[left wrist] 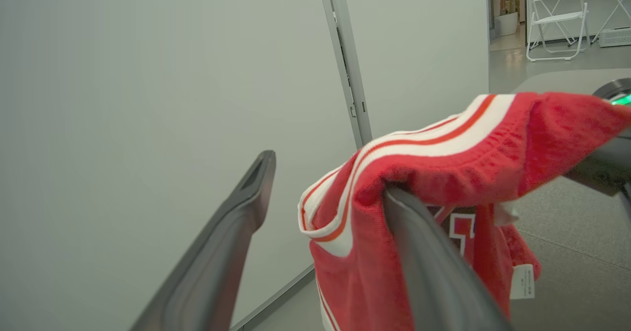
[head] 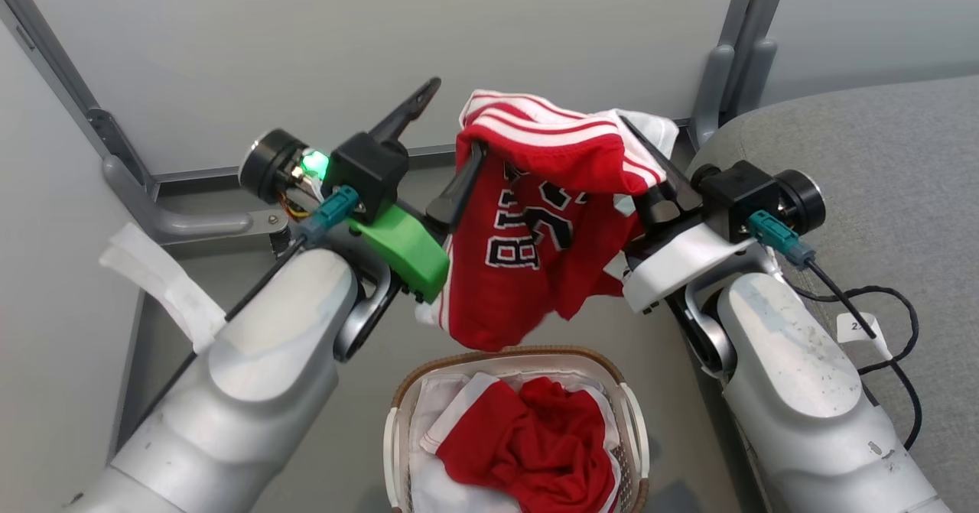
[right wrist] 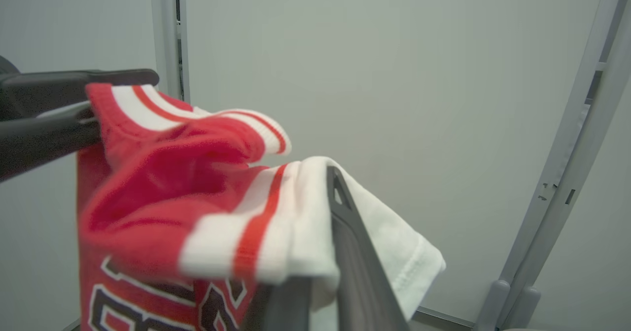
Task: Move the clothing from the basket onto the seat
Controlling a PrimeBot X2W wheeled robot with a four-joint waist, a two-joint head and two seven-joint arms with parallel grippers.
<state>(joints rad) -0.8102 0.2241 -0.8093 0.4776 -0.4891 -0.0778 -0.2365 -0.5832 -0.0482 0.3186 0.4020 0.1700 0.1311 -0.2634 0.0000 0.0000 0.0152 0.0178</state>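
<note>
Red striped jersey (head: 528,268) hangs strung between both arms above the basket (head: 528,354), long axis running left to right. The right gripper (head: 631,134) is clamped on its white-edged end; the left gripper (head: 457,115) stands spread, cloth merely draped over one finger. The grey seat (head: 879,161) lies rightward (the clamped side), so the right arm looks nearer. A plainer red garment (head: 535,444) lies in the basket.

Oval white perforated brown-rimmed basket (head: 581,354): cut by bottom edge. Red white-striped jersey (head: 528,268): black lettering folded, unreadable. Grey woven sofa (head: 902,154): runs off right edge.
</note>
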